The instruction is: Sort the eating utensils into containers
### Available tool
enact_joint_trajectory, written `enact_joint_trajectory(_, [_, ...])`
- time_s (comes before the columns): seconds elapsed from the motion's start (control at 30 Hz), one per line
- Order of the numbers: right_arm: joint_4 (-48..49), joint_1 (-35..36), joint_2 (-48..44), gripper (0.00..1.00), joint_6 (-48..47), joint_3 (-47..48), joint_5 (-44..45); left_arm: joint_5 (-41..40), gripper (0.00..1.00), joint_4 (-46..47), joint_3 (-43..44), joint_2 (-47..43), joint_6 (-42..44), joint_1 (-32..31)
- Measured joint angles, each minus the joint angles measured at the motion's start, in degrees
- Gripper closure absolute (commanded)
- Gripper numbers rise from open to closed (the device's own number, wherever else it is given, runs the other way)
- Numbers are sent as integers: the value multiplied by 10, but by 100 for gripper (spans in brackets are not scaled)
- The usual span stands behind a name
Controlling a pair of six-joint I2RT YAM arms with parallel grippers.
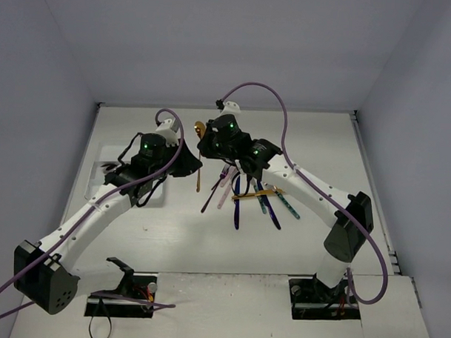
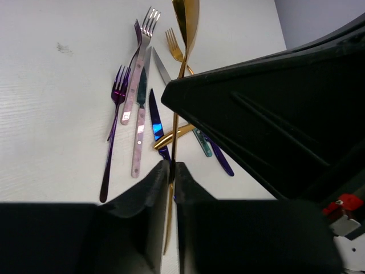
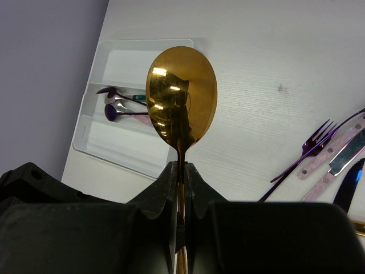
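Utensils (image 2: pixel 138 128) lie in a loose fan on the white counter (image 1: pixel 300 142), the broadest thing in view. They sit ahead of and below the left claw (image 2: pixel 172 177): purple forks, a pink-handled knife, and blue and teal pieces, some crossing each other.

Next in size is the white tray (image 3: pixel 114 54), ahead of the right claw (image 3: pixel 181 177) and off to its left, near the counter's edge by the wall. One compartment already holds a few spoons (image 3: pixel 122 107), bowls at the same end, which we read as the slot for this kind.

Both claws meet in the air between tray and pile. The right claw is clamped on the neck of the gold spoon (image 3: pixel 181 94), just under the bowl, which points out past its fingertips. The left claw is pinched tight on the same spoon lower down the handle, whose end runs back between the fingers.

We judge this a handover. The tray sits on the left arm's side, so the spoon passes across. Gripping at two separate places leaves each claw room. The spoon appears to touch neither counter nor tray.
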Motion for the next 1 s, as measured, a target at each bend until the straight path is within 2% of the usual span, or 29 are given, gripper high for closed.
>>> enact_joint_trajectory(0.17, [4,0,-2,99,1,-3,2,1,100,13,-1,3,-9,-3])
enact_joint_trajectory(0.3, [8,-1,-6,71,0,-10,5,5,100,31,-10,5,-15,-4])
enact_joint_trajectory(0.37, [7,0,-8,52,-4,-13,6,2,100,36,-16,4,-21,-4])
enact_joint_trajectory(0.47, [9,0,-16,34,-11,-21,13,-7,100,40,-28,4,-29,-4])
enact_joint_trajectory(0.73, [11,-8,-53,7,-35,-56,43,-55,100,50,-75,-11,-68,-4])
enact_joint_trajectory(0.87, [12,-41,-100,1,-45,-100,55,-102,100,50,-103,-33,-105,0])
enact_joint_trajectory(1.0, [2,-125,-187,0,-54,-171,66,-139,100,49,-121,-52,-151,32])
